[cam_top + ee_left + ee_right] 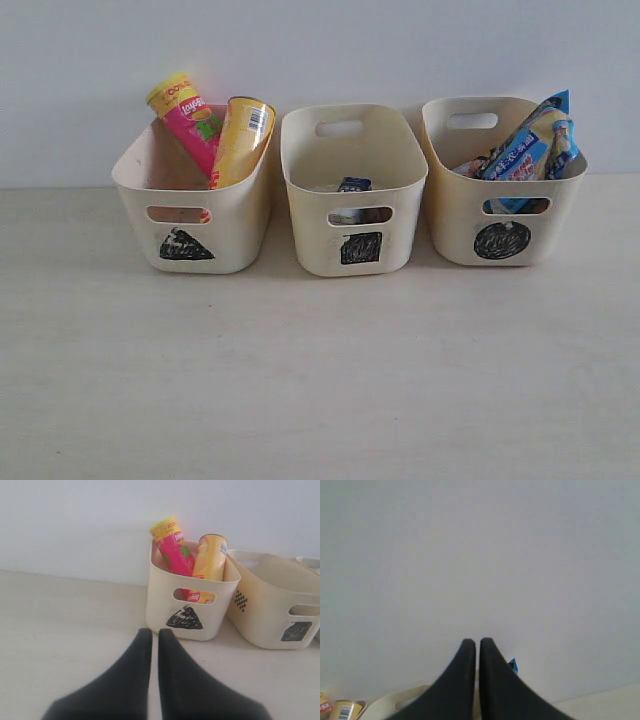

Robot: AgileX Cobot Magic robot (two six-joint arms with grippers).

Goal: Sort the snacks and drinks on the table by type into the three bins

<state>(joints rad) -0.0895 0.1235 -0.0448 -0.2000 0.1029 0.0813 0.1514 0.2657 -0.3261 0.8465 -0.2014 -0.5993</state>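
Three cream bins stand in a row at the back of the table (320,380). The triangle bin (190,215) holds a pink chip canister (188,120) and a yellow-orange one (243,140), both leaning. A small drink carton (353,186) lies in the square bin (352,200). Blue-and-white foil packets (530,150) stick out of the circle bin (500,190). Neither gripper shows in the exterior view. My left gripper (155,634) is shut and empty, a little short of the triangle bin (187,605). My right gripper (477,642) is shut and empty, facing the wall.
A plain pale wall (320,60) rises right behind the bins. In the right wrist view a blue packet corner (513,666), a bin rim (400,702) and a canister top (342,710) show low down.
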